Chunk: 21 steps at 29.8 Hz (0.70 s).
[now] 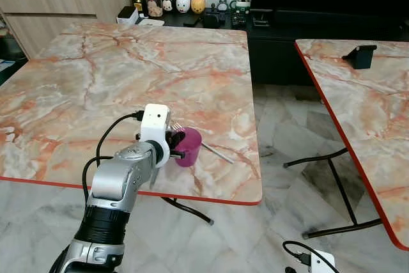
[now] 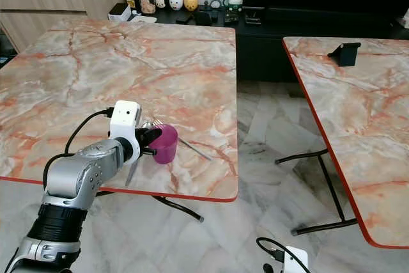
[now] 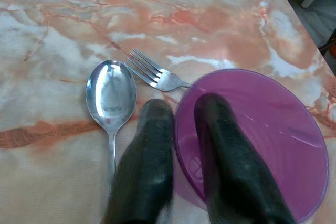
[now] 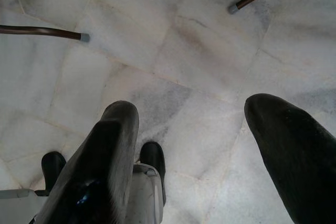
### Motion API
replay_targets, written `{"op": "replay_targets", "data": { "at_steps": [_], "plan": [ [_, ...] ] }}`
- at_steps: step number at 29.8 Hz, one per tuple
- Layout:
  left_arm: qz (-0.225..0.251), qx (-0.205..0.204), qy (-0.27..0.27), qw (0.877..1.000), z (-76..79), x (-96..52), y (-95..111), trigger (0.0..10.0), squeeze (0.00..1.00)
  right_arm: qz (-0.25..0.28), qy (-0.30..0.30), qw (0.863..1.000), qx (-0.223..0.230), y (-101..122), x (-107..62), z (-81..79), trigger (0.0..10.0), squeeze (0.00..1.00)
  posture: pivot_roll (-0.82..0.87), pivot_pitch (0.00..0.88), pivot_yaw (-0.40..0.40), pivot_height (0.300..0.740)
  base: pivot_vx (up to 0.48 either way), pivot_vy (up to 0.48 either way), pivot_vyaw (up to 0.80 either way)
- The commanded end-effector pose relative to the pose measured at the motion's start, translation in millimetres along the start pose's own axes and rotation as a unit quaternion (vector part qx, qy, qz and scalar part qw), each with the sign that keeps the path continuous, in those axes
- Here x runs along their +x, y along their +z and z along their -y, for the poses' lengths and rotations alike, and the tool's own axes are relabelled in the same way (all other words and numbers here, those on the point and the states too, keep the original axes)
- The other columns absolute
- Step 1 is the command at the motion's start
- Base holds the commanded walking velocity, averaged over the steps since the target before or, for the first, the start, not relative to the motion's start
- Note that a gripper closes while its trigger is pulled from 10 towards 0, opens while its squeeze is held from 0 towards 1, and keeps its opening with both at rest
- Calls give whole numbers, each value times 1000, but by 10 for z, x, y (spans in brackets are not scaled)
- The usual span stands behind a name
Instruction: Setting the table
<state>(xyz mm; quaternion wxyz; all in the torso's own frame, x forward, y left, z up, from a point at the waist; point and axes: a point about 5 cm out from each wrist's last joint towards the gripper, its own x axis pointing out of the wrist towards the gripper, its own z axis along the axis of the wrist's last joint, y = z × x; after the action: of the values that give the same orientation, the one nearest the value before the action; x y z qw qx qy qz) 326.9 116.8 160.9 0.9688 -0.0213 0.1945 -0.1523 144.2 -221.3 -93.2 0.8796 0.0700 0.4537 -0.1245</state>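
The marble table (image 1: 96, 87) is mostly bare, so the setting looks barely begun; the pieces so far sit in a cluster near its front edge, toward the right corner, and nothing like a plate is among them. The left gripper (image 3: 181, 129) is at that cluster, its fingers pinching the near rim of the purple cup (image 3: 273, 129), one finger inside the wall and one outside; the cup stands upright on the table, and I judge it is being either placed or released rather than carried. The spoon (image 3: 111, 98) lies bowl-up just beside the cup, on the side away from the table's corner; the fork (image 3: 155, 73) lies beyond it, its handle running behind the cup toward the right edge. The right gripper (image 4: 191, 145) hangs idle over the floor, fingers spread wide and empty. What is left, by my reckoning: letting go of the cup, and any further places or dishes.
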Motion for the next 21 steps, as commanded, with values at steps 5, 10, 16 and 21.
{"op": "replay_targets", "data": {
  "at_steps": [5, 10, 16, 21],
  "plan": [
    [-4, 8, -2, 1000, 12, 3, 14, 0, 0, 0, -1, 1000, -1, 3, 0, 11, 10000, 0, 131, 0, -34, 740, 0, 0, 0],
    [-6, 10, -4, 1000, 11, 1, 8, 0, 0, -1, 0, 1000, -1, 3, 0, 9, 10000, 0, 131, 0, -34, 740, 0, 0, 0],
    [-5, 9, -6, 1000, 12, 6, 7, 0, 0, 0, 0, 1000, 0, 5, 0, 9, 10000, 0, 127, 0, -35, 740, 0, 0, 0],
    [30, -3, 7, 1000, -58, -26, 103, 0, 0, 0, -1, 1000, 0, 5, 0, 10, 10000, 0, 127, 0, -35, 740, 0, 0, 0]
  ]
}}
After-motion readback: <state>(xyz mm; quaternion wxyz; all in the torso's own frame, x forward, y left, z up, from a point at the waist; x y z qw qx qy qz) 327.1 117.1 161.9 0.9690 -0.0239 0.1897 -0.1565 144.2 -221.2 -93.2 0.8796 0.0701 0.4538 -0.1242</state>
